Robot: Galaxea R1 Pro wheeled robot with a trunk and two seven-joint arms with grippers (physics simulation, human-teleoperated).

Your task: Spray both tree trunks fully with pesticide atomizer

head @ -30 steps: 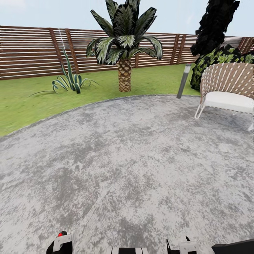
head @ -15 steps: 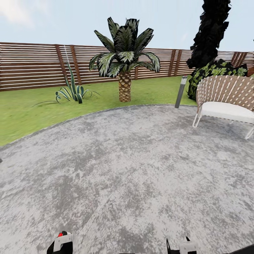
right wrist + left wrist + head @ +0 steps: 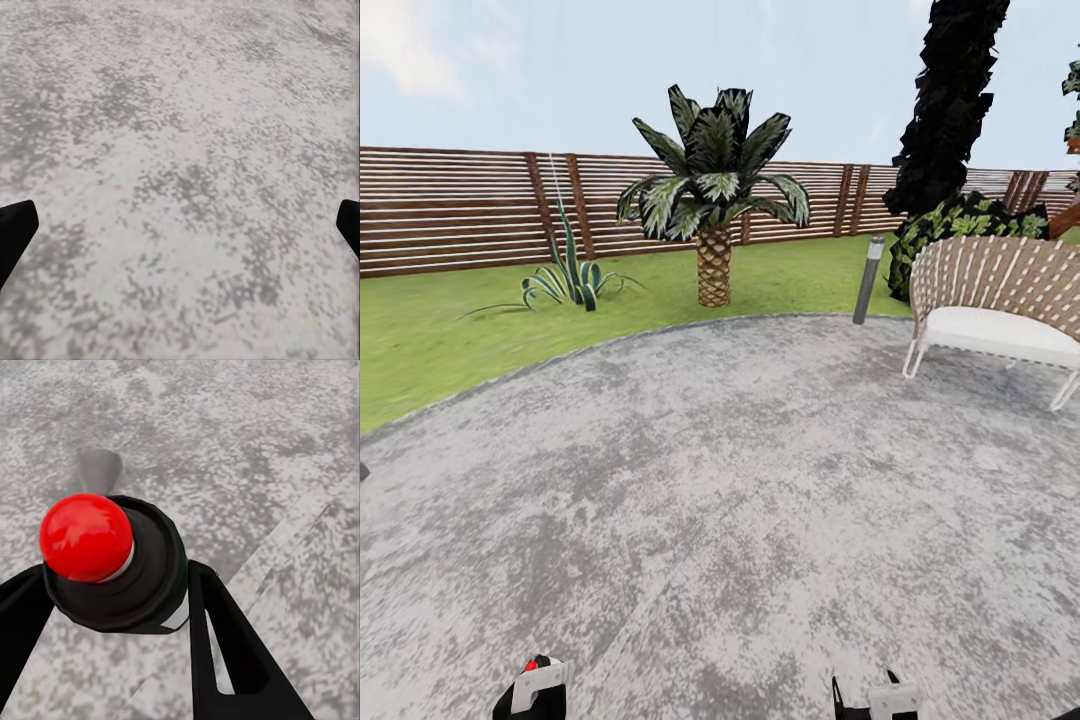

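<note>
Two hands low over grey mottled paving, atomizer in the left one.
Left hand [image 3: 112,600] clamped on pesticide atomizer [image 3: 112,566]: dark body, round red top, no label readable. Right hand [image 3: 180,225] fingers wide apart, nothing btwn. Grass [image 3: 420,330], slat fence [image 3: 450,205], short palm [image 3: 713,200] & wicker chair [image 3: 990,295] beyond.

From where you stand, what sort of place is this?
A fenced garden, it seems: a slatted wooden fence behind a lawn, a short palm, and a wicker seat on grey paving.
</note>
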